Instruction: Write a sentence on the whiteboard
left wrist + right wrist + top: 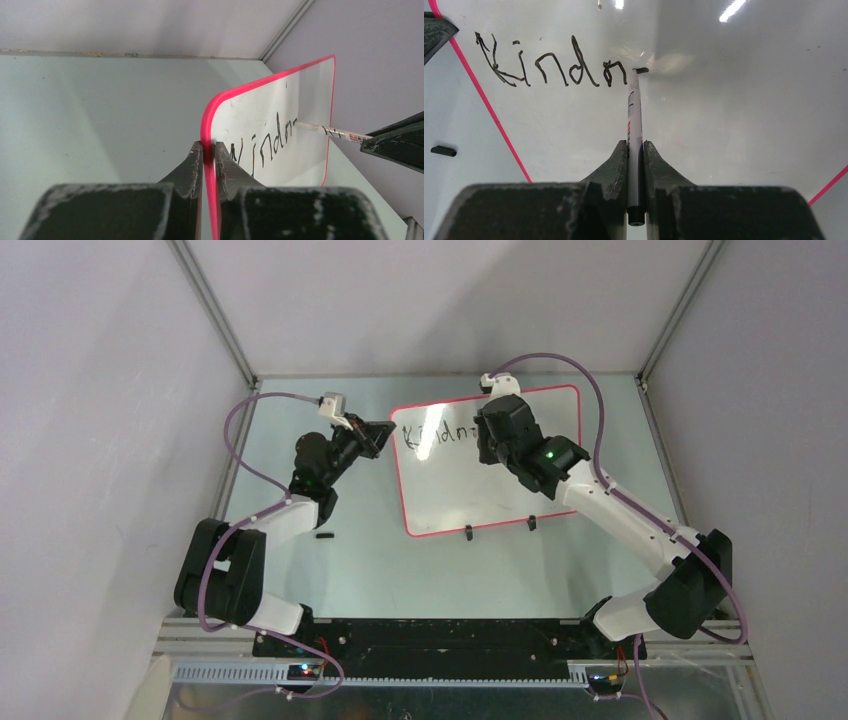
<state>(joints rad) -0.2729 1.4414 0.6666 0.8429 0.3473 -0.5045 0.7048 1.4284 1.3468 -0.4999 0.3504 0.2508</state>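
Right claw (635, 150) grips marker (634, 110) beside uneven black sentence (574, 70).

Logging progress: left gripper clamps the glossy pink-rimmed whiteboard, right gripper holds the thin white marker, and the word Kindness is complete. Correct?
No. The right wrist view shows the black handwritten letters reaching only "Kindn"; the left gripper clamps the pink-rimmed whiteboard and the right gripper holds the thin white marker.
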